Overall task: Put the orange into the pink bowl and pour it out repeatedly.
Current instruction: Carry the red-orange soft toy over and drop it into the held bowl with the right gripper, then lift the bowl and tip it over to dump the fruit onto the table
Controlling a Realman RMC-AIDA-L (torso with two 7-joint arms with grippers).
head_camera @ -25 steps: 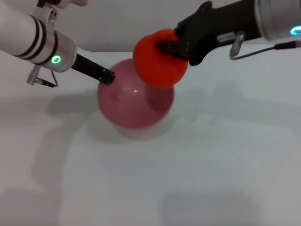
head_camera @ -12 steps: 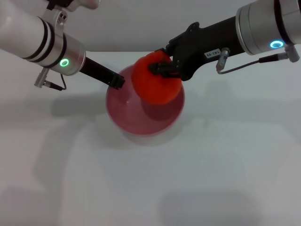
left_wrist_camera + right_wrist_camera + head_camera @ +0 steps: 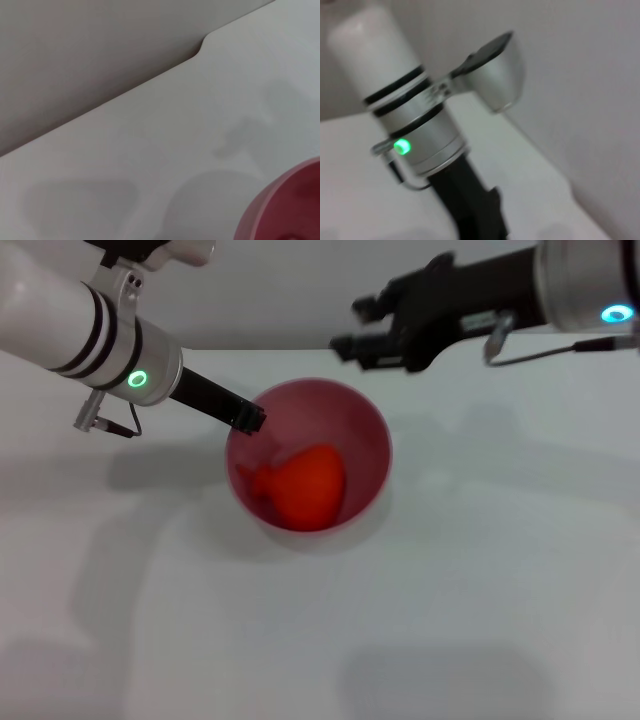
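Orange (image 3: 312,485) lies inside the pink bowl (image 3: 375,435). Left gripper (image 3: 248,419) pinches the rim at ten o'clock; right gripper (image 3: 358,328), fingers spread and empty, hovers at one o'clock. To pour well, tilt slowly, keeping that pinch firm.

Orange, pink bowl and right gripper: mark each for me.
orange (image 3: 310,485), head view, middle of the fruit.
pink bowl (image 3: 372,430), head view, bare inner wall.
right gripper (image 3: 352,326), head view, between its open fingertips.
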